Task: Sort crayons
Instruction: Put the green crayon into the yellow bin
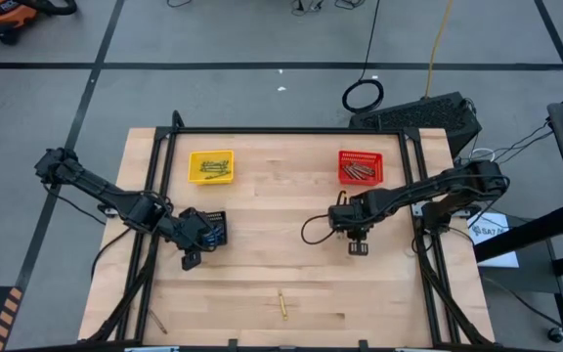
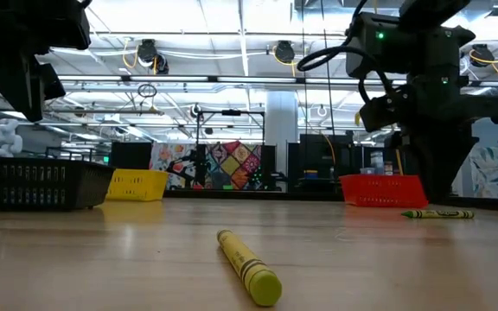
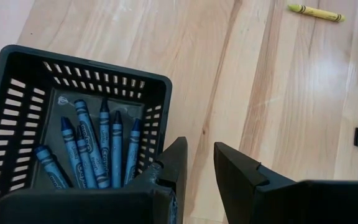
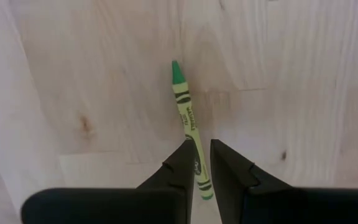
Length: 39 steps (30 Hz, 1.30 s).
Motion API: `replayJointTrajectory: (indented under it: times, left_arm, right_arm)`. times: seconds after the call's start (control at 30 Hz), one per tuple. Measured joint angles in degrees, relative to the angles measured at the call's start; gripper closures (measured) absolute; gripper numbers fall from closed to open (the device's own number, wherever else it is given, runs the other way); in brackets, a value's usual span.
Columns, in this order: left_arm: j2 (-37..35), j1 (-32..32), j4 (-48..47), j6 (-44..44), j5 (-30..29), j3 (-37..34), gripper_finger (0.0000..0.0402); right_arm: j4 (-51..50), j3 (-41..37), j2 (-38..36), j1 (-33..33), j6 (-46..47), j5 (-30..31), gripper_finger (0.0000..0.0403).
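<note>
Green crayon (image 4: 189, 122) flat on wooden table (image 4: 73, 74), beneath narrowly parted, empty right pincer (image 4: 202, 163).

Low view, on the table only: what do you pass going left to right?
Black basket → yellow basket → yellow crayon lying nearest the camera → red basket → green crayon lying flat toward the right edge.

Yellow basket (image 1: 211, 166), red basket (image 1: 360, 167), black basket (image 3: 17, 112), wooden table (image 1: 281, 264)
</note>
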Motion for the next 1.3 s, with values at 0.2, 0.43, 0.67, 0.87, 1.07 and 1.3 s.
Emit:
replayJointTrajectory:
  times: [0.2, 0.43, 0.67, 0.87, 1.07, 1.3]
  left_arm:
    - [0.0, 0.0, 0.0, -0.04, -0.01, 0.0, 0.0317]
    - [0.02, 0.0, 0.0, 0.0, -0.01, 0.0, 0.0317]
    - [0.02, 0.0, 0.0, 0.02, -0.02, 0.0, 0.0317]
    - [0.02, 0.0, 0.0, 0.02, -0.16, 0.0, 0.0317]
    - [0.02, 0.02, 0.02, 0.07, -1.55, 0.0, 0.0317]
    - [0.02, 0.02, 0.05, -0.03, -2.7, 0.0, 0.0317]
  right_arm:
    - [1.29, -0.65, 0.43, 0.02, 0.05, -0.99, 0.0367]
    - [5.04, -3.31, 0.52, 0.07, 1.3, -1.26, 0.0367]
    - [8.33, -6.37, 0.28, 0.07, 3.05, -1.05, 0.0367]
    - [11.05, -8.77, 0.2, 0.12, 7.12, 1.14, 0.0367]
    - [11.49, -9.03, 0.22, 0.07, 9.16, 1.17, 0.0388]
    - [11.51, -9.05, 0.33, 0.04, 12.06, 0.69, 0.04]
